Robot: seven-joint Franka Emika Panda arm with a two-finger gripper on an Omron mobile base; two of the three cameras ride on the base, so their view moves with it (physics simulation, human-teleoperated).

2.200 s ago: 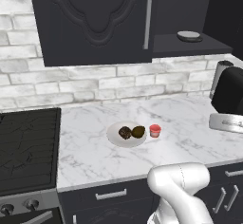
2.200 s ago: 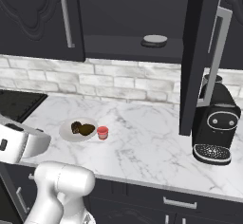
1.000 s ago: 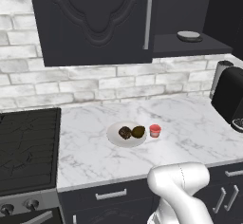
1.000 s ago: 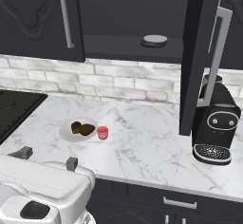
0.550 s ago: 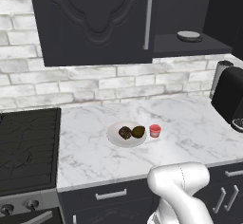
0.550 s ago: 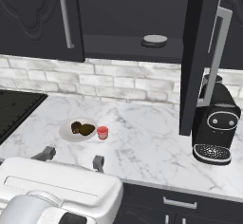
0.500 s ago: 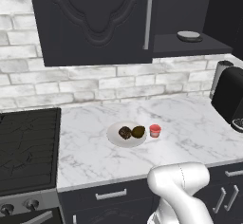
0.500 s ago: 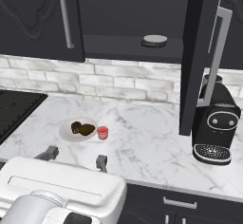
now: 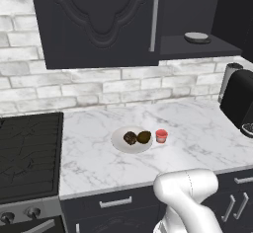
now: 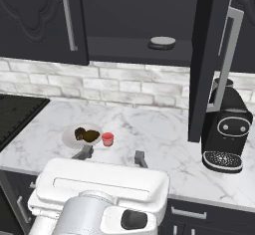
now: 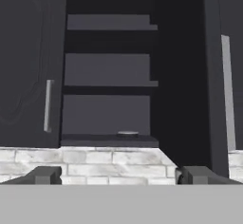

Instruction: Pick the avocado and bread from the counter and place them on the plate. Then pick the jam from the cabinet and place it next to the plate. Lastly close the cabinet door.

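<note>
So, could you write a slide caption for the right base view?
Avocado and bread on the plate, jam beside it, cabinet door open, pincer empty.

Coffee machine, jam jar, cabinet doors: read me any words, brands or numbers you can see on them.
None can be read.
Coffee machine: only round dials and a grille, no lettering.
Jam: a pale band below the red top, no print visible at this size.
Cabinet: moulded panels and silver handles, no text.
</note>
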